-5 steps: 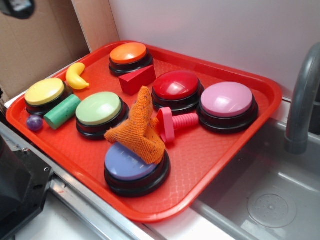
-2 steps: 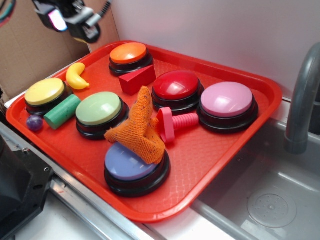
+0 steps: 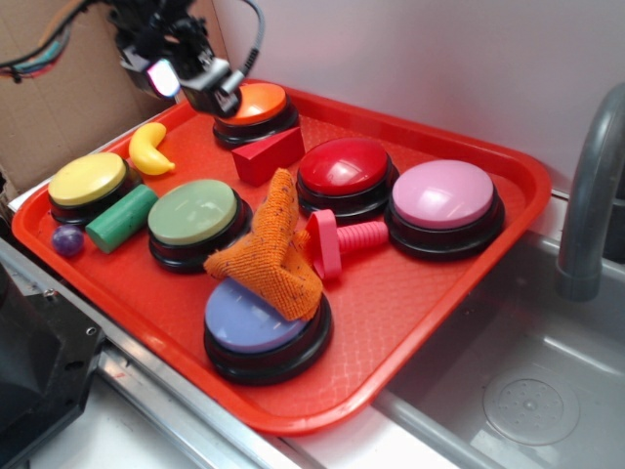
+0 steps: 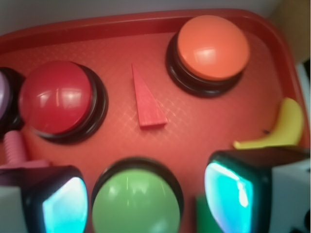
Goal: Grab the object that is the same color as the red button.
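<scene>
The dark-red wedge block [image 3: 269,154] lies on the red tray [image 3: 410,293] between the orange button [image 3: 252,107] and the red button [image 3: 344,171]. In the wrist view the wedge [image 4: 147,99] lies at centre, the red button [image 4: 57,99] to its left. My gripper [image 3: 186,83] hovers high over the tray's far left, left of the orange button and up-left of the wedge. It is open and empty; its fingers [image 4: 233,191] frame the green button [image 4: 136,201].
The tray also holds a pink button [image 3: 444,200], green button [image 3: 192,217], yellow button [image 3: 86,183], purple button [image 3: 256,322] under an orange cloth [image 3: 270,249], pink bolt [image 3: 342,239], banana [image 3: 148,149], green cylinder [image 3: 121,217], purple ball [image 3: 67,240]. A sink [image 3: 527,391] and faucet [image 3: 591,186] stand at right.
My gripper has come into view from the upper left and moved right and down toward the orange button. Nothing on the tray has moved.
</scene>
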